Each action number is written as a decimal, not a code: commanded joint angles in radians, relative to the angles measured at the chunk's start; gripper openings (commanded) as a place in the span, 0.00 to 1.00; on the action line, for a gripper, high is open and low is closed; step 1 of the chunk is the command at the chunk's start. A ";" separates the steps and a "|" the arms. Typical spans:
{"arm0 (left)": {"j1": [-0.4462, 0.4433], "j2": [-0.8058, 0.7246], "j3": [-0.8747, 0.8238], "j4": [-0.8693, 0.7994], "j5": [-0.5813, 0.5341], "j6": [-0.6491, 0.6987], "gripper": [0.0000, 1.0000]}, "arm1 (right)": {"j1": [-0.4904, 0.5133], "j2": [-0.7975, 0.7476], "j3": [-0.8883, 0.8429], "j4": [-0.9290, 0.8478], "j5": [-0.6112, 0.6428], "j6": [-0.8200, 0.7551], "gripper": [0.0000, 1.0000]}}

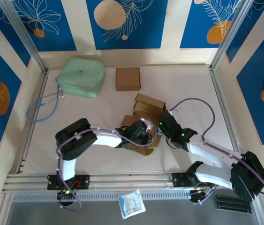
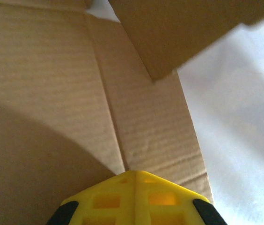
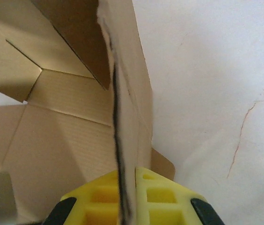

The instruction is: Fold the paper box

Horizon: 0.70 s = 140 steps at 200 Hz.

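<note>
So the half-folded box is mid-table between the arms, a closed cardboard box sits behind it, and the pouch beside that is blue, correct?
Not quite: the pouch is pale green, not blue, as the top external view shows. The half-folded box mid-table and the closed cardboard box behind it are as stated.

Above the rail [image 1: 122, 180], the left arm [image 1: 105, 137] and the right arm [image 1: 214, 153] are built of white links and black rounded joint housings [image 1: 75, 139]. A lilac cable [image 1: 194, 99] is looped along each. Small green lights [image 1: 182, 136] are seen on the right one. The fingers [image 2: 162, 199] are moulded in yellow, with square recesses and black corners.
</note>
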 commanded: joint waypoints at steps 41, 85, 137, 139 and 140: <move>0.020 0.026 0.043 0.038 0.017 -0.010 0.00 | 0.014 -0.016 -0.085 0.050 0.002 0.012 0.02; 0.020 -0.130 -0.029 0.041 -0.023 0.001 0.26 | 0.016 -0.019 -0.045 0.010 0.045 -0.008 0.01; 0.099 -0.447 -0.101 -0.154 -0.093 -0.014 0.43 | 0.017 -0.008 -0.043 0.024 0.036 -0.004 0.01; 0.107 -0.459 -0.097 -0.169 -0.095 -0.014 0.43 | 0.016 -0.007 -0.044 0.024 0.037 -0.005 0.02; 0.110 -0.465 -0.094 -0.178 -0.097 -0.014 0.44 | 0.016 -0.007 -0.043 0.024 0.037 -0.005 0.01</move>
